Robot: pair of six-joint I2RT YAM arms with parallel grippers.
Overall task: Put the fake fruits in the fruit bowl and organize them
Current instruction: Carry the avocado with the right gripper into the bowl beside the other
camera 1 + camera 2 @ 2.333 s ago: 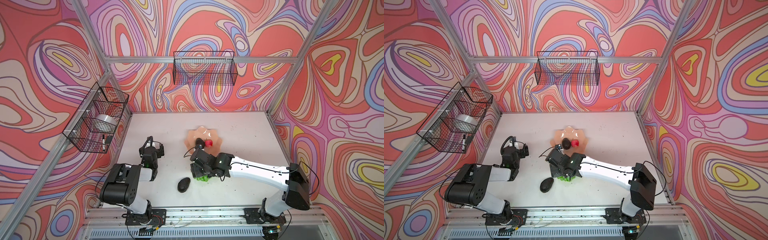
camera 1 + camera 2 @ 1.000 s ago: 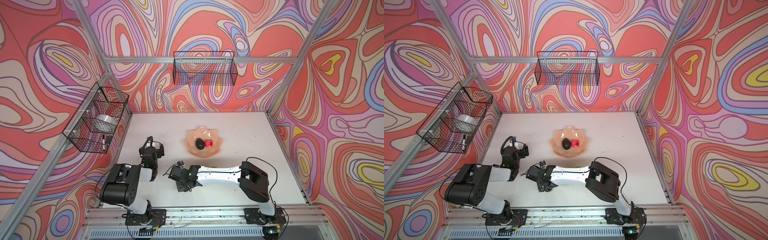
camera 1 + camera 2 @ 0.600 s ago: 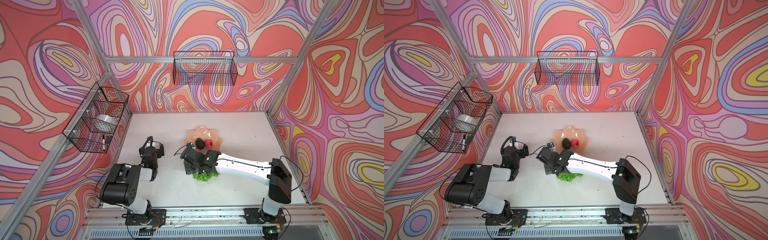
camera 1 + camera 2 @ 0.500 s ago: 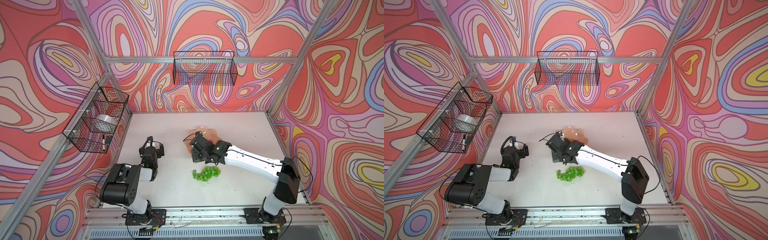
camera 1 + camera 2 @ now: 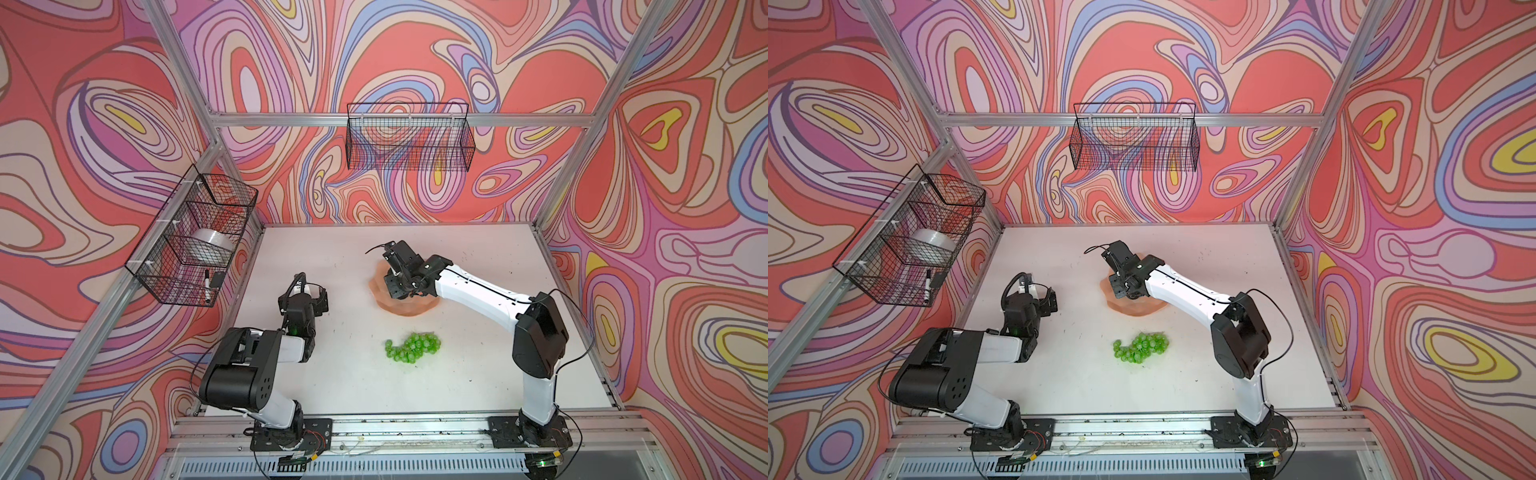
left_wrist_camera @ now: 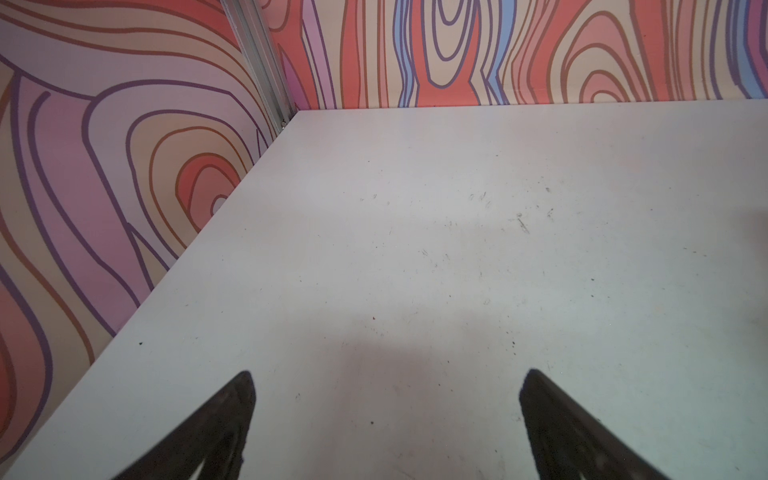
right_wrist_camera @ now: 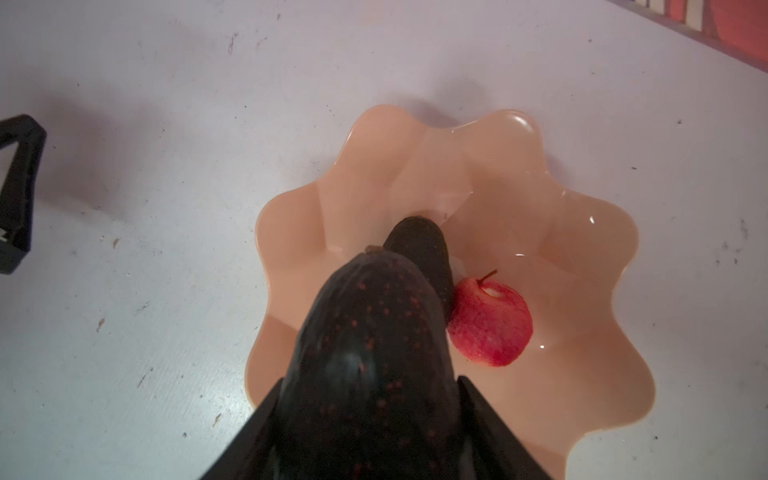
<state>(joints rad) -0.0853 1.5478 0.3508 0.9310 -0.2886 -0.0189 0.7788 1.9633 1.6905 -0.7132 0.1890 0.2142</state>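
The peach-pink fruit bowl (image 5: 409,309) (image 5: 1136,311) sits mid-table. My right gripper (image 5: 395,286) (image 5: 1121,289) hangs over its left side, shut on a dark avocado (image 7: 370,353) whose narrow end points into the bowl (image 7: 582,232). Inside the bowl lie a second avocado (image 7: 422,249) and a red apple (image 7: 490,322), touching each other. In both top views the arm hides these fruits. A bunch of green grapes (image 5: 413,348) (image 5: 1142,347) lies on the table in front of the bowl. My left gripper (image 5: 305,291) (image 6: 386,374) is open over bare table at the left.
A black wire basket (image 5: 195,232) on the left wall holds a tape roll and a marker. Another wire basket (image 5: 409,141) hangs on the back wall. Patterned walls and metal posts close in the white table (image 5: 478,353) on three sides.
My right arm has swung from the table's front, where the avocado lay, back to above the bowl with the avocado in its jaws. Grapes and left arm have not moved.
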